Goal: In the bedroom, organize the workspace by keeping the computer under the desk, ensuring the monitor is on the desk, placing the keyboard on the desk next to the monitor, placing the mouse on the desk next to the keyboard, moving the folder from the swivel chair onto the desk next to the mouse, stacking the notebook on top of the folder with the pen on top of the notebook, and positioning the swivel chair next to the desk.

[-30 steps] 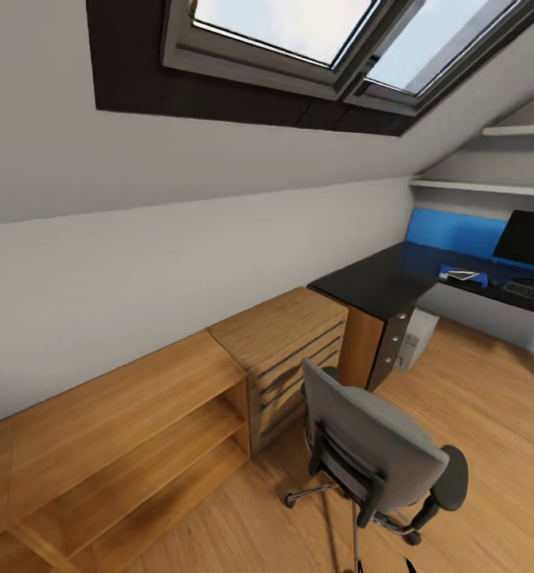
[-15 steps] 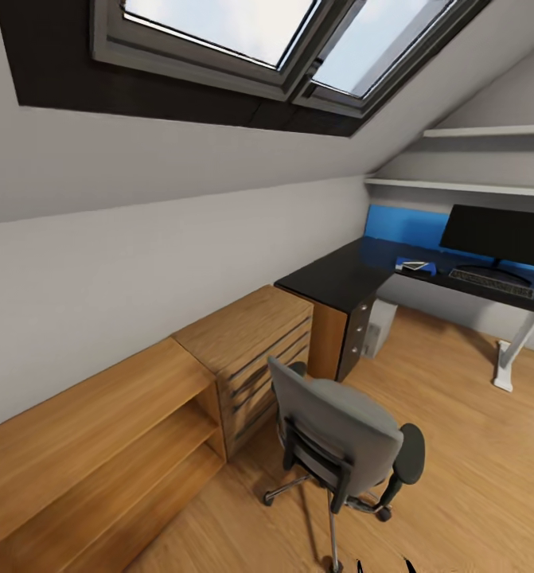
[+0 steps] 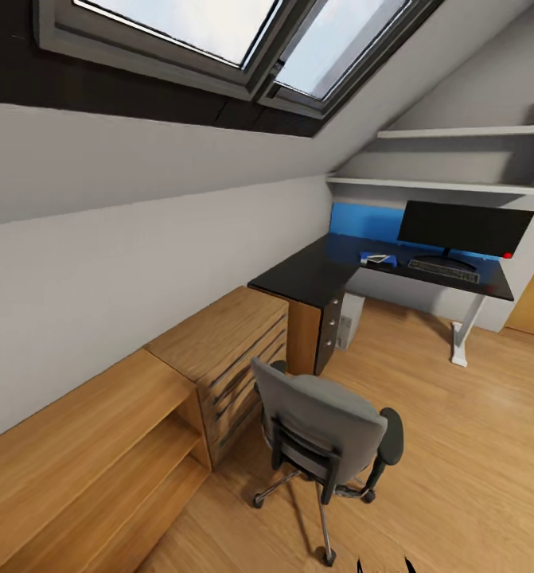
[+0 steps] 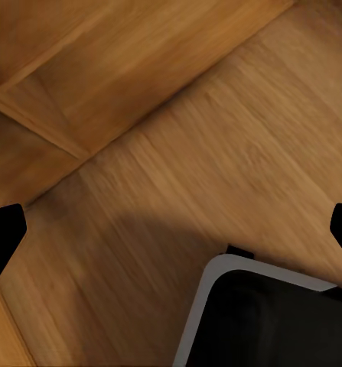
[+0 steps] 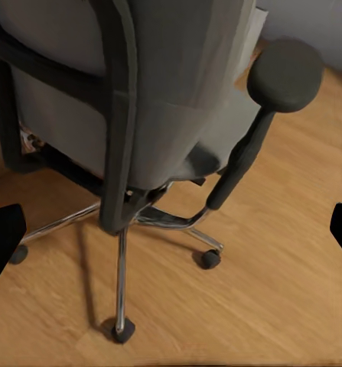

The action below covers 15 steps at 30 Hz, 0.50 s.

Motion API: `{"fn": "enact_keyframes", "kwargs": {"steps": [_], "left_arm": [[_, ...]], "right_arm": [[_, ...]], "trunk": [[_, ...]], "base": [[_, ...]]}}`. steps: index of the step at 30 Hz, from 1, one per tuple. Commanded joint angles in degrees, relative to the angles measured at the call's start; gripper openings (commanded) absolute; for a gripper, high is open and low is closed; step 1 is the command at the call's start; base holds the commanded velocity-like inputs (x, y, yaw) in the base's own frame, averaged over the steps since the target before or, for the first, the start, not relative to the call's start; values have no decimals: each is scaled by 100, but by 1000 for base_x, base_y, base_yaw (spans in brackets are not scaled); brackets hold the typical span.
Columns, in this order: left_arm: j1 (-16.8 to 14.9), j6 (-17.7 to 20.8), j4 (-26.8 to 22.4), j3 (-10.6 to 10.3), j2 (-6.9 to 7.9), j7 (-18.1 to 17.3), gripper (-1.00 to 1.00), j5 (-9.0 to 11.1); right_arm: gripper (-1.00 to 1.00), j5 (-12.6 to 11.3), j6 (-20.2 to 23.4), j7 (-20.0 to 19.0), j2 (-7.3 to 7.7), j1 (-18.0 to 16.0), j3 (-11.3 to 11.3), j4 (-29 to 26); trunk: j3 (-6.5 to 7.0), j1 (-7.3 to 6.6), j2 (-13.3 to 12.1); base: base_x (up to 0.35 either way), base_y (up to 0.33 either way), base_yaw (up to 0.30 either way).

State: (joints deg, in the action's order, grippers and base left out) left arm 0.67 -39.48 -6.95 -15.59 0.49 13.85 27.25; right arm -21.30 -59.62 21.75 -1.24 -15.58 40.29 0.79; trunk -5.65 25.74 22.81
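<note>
The swivel chair point(image 3: 326, 434) stands on the wood floor point(image 3: 473, 446), well apart from the tabletop point(image 3: 314, 274), its back turned to the camera and an oak dresser point(image 3: 219, 350) just beside it. On the tabletop the monitor point(image 3: 464, 228) stands upright before the blue back panel point(image 3: 362, 219), with the keyboard point(image 3: 443, 271) lying just in front of it. Near the keyboard lies the blue folder point(image 3: 376, 259) with something pale on it, probably the notebook, too small to be sure. The computer point(image 3: 348, 320) stands under the tabletop beside the black drawer unit point(image 3: 329, 330).

The left tool point(image 4: 171, 229) is spread wide over the floor. The right tool point(image 5: 171, 229) is likewise spread apart, facing the chair's base and armrest.
</note>
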Motion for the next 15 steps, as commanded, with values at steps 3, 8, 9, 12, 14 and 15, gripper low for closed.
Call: {"fn": "enact_keyframes", "kwargs": {"steps": [3, 8, 9, 12, 14, 15], "left_arm": [[4, 1, -17, -50, 3, 38, 100, 26], [4, 1, -17, -50, 3, 38, 100, 26], [4, 1, -17, -50, 3, 38, 100, 26], [4, 1, -17, -50, 3, 39, 100, 26], [4, 1, -17, -50, 3, 39, 100, 26], [4, 1, -17, -50, 3, 39, 100, 26]], "right_arm": [[100, -21, -14, 31, -4, -6, 49, 8], [100, -19, -14, 31, -4, -6, 49, 8], [100, -18, -14, 31, -3, -6, 49, 8], [100, -19, -14, 31, -4, -6, 49, 8], [100, -18, -14, 31, -4, -6, 49, 8], [100, -16, -14, 31, -3, -6, 49, 8]], "trunk": [[-11, 4, 11], [-11, 4, 11], [-11, 4, 11], [-11, 4, 11], [-11, 4, 11], [-11, 4, 11]], "base": [[70, 288, -297], [72, 259, -297], [68, 170, -297], [35, 80, -297], [11, 26, -297], [4, 9, -297]]}}
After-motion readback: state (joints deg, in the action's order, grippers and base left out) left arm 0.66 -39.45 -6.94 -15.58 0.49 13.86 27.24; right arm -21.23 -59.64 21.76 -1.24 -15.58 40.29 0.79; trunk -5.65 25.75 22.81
